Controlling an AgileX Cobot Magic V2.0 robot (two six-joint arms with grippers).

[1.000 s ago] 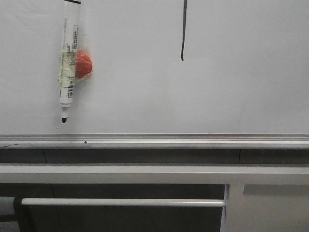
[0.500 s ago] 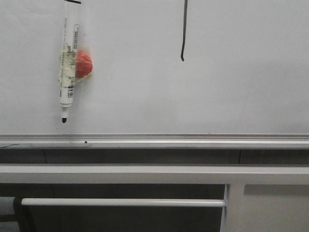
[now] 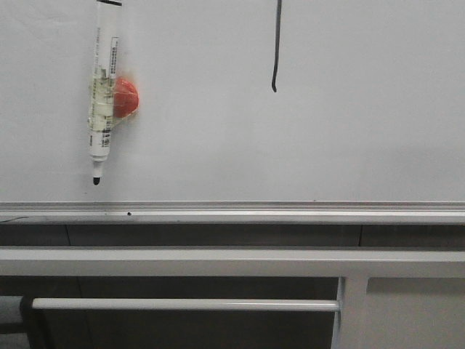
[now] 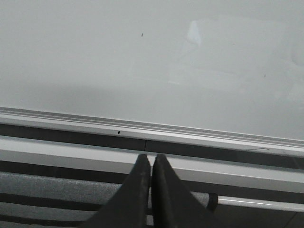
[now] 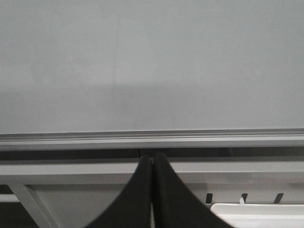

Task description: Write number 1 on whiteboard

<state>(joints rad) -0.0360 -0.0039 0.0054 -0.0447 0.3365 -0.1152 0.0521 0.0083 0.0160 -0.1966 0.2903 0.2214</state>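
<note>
Marker hangs upright on the whiteboard at the far left, tip down, fixed beside a red round magnet that looks taped to its barrel. I judge it light and stiff, with a smooth, rather slippery plastic barrel; the bare stretch above the magnet seems the best place to pinch, well clear of the inked tip. Pulling it off would mean overcoming the magnet's hold, so a firm pinch is wise.

Number 1 already stands on the board to the right of the marker, well apart from it: a thin black, nearly vertical stroke with a small hook at its lower end, running out of the top of the front view. By that, the writing looks done.

Neither arm shows in the front view. Each wrist camera faces the board's lower part from below the silver ledge. Left gripper is clenched, fingers pressed together with nothing between them; right gripper is the same, closed and empty
</note>
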